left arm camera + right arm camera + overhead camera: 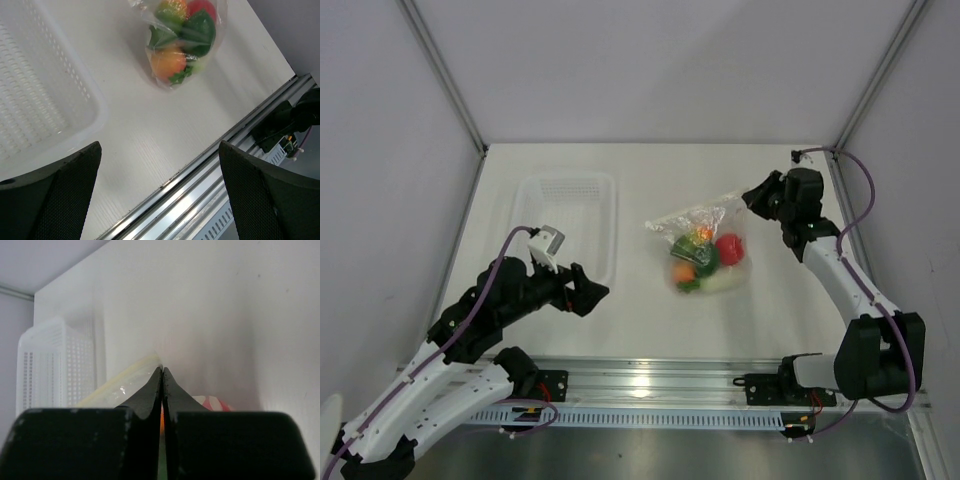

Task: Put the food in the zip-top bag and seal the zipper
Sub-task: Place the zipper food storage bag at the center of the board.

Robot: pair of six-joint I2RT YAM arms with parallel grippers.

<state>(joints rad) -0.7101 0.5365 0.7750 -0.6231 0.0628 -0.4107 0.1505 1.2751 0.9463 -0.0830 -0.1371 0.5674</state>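
The bag [705, 228] lies right of centre with the food [703, 258] inside, the pieces overlapping too much to count. From above, the right gripper [750, 198] hides the bag's far right corner. Its wrist view shows the fingers pressed flat together on the film. The zipper [125, 379] shows there, as a pale strip, and I cannot tell whether it is sealed. The left gripper [594, 294] hangs spread wide and empty beside the tray [568, 181].

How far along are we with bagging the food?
The food is inside the zip-top bag, none visible loose. In hand: right gripper is pinched shut on the bag's top corner at the zipper; left gripper hangs open, empty. Left: the seal, which I cannot confirm closed along its length.
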